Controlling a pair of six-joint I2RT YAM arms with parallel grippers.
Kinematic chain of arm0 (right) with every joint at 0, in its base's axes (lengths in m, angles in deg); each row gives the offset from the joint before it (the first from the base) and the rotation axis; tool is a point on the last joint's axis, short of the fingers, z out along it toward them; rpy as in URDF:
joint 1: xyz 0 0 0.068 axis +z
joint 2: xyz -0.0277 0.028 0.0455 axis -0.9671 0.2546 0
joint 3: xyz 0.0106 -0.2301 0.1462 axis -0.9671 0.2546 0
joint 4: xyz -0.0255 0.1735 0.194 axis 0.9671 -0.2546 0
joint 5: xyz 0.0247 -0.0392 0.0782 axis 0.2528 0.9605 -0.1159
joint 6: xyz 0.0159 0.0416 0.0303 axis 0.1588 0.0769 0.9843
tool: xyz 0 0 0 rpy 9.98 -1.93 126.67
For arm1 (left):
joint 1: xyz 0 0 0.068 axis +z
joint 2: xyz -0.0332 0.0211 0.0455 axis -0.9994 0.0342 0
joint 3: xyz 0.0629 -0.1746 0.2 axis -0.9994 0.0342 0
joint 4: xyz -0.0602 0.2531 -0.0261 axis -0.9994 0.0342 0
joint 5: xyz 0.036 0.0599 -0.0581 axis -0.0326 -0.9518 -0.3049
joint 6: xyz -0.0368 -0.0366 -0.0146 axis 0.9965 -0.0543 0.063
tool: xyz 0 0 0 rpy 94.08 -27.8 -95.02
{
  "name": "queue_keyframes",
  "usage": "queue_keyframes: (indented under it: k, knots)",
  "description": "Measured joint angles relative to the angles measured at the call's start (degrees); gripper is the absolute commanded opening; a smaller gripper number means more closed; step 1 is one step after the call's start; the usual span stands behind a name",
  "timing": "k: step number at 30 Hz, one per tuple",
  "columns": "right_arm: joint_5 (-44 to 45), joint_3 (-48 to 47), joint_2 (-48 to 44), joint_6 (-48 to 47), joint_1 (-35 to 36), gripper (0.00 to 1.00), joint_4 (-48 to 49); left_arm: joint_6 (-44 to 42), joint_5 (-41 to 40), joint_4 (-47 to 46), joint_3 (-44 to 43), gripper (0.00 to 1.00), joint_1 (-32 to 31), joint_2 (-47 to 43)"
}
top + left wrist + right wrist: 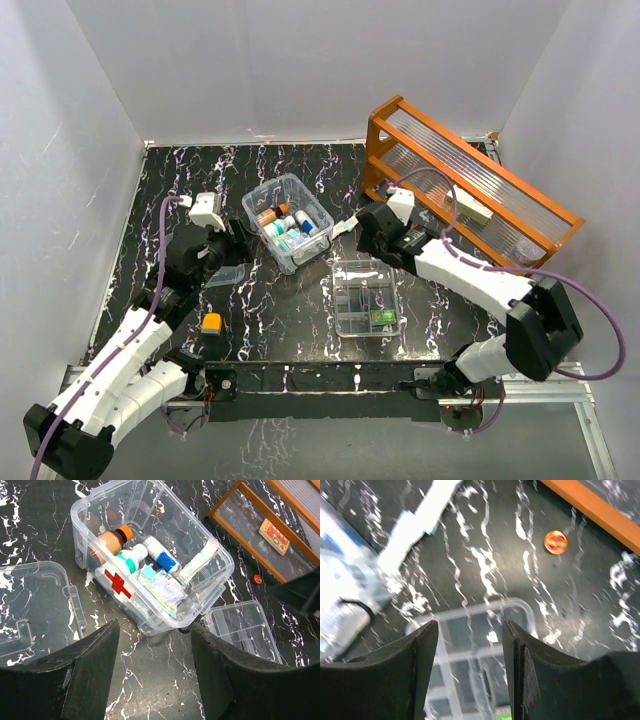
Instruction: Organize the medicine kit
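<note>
Now both our grippers gape empty: the left gripper (155, 626) just short of the medicine kit box (226, 565), the right gripper (470, 625) above its tray (521, 611). Up-left of the right fingers a white tube (420, 517) lies on the table beside the box.

L tool (154, 626) jaws apart, empty; R tool (470, 625) same; arms extended fwd.

The one sign I can read is a red cross (118, 583) on the side of the clear medicine kit box (165, 520). The bottles (161, 556) inside have labels, and a packet (274, 534) in the orange rack (250, 544) has print, all too small to read.
</note>
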Motion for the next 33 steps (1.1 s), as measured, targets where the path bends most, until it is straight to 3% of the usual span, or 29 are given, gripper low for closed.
queue_keyframes:
  k: [6, 12, 25, 29, 33]
  knots:
    - [0.8, -8.8, 12.5, 1.7, -0.8, 0.50, 8.1, -0.3, -0.2, 0.4, -0.6, 0.58, 0.0, 0.0]
    - [-0.5, -17.0, 24.3, 7.7, -2.5, 0.46, 9.4, -0.5, -0.3, 1.3, -1.1, 0.58, 0.0, -0.2]
    - [-9.7, -17.9, 32.5, 14.8, -4.8, 0.48, 11.2, -1.6, -0.3, 1.6, -1.0, 0.59, 0.0, -1.5]
    - [-10.9, -18.4, 33.6, 16.1, -4.8, 0.44, 11.5, -1.9, -0.2, 1.9, -0.7, 0.59, 0.0, -1.7]
    - [-11.4, -20.3, 35.7, 17.6, -4.8, 0.34, 12.2, -2.0, -0.2, 2.1, -0.7, 0.59, 0.0, -2.0]
